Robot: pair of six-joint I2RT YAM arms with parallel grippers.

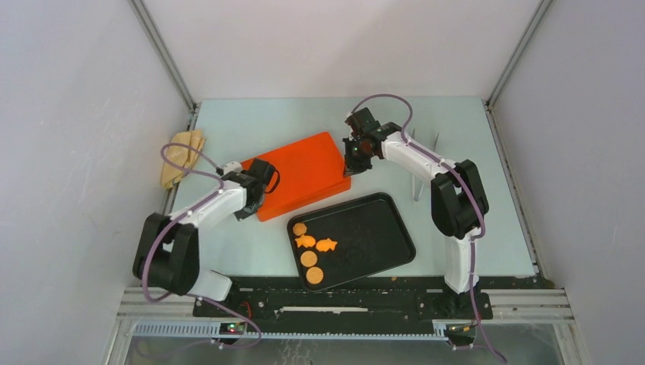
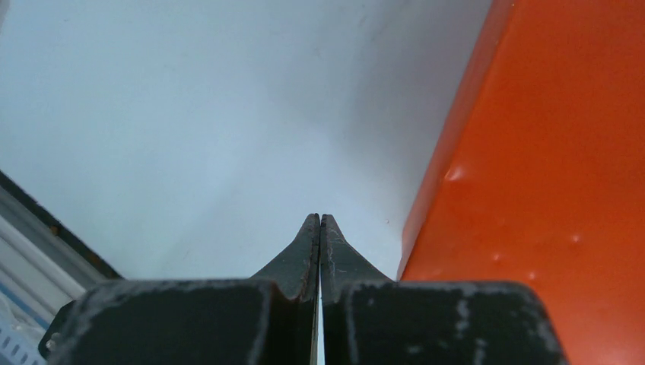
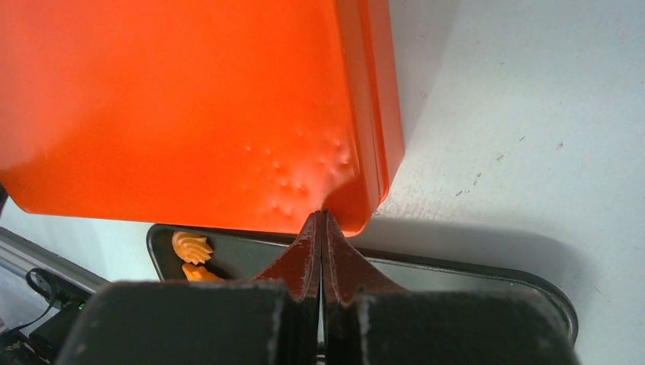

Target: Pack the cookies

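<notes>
Counted five orange cookies (image 1: 310, 251) lying loose at the left end of the black tray (image 1: 384, 228), just in front of the orange container (image 1: 300, 171); could not see inside the container. Judged packing barely begun, with all five left to move. Noted left gripper (image 2: 320, 220) pressed shut on nothing beside the container's left edge, right gripper (image 3: 320, 217) likewise shut and empty at its right corner.

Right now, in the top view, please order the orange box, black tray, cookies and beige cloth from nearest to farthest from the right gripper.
1. orange box, directly at the tips of the right gripper.
2. black tray, just below it in the view.
3. cookies, in the tray's left part.
4. beige cloth, far off on the left side.
</notes>
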